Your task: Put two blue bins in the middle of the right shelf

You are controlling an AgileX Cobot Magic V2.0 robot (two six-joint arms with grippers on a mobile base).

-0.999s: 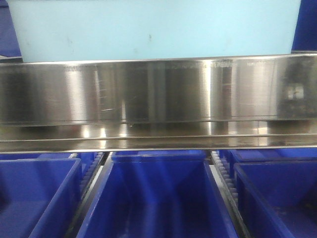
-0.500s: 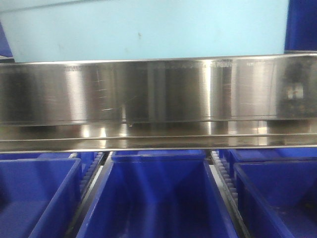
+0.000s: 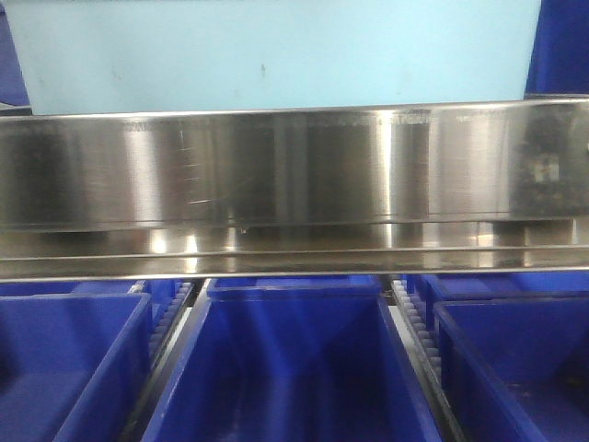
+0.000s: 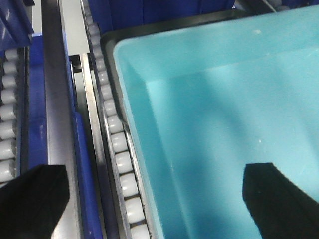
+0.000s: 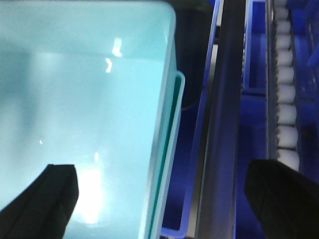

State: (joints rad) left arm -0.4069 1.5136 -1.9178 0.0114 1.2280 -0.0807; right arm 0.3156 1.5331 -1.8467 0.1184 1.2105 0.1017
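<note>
Wrist views alone show left hand [image 4: 154, 199], right hand [image 5: 164, 199], each spread apart astride light-blue bin [image 4: 224, 99] wall.

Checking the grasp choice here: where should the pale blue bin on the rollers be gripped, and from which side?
Grip its two side walls, one arm each, from above. The bin is open-topped with thin upright walls, and its rim stands above the rollers, so jaws can straddle it. The left gripper and right gripper hang open over opposite walls.
</note>
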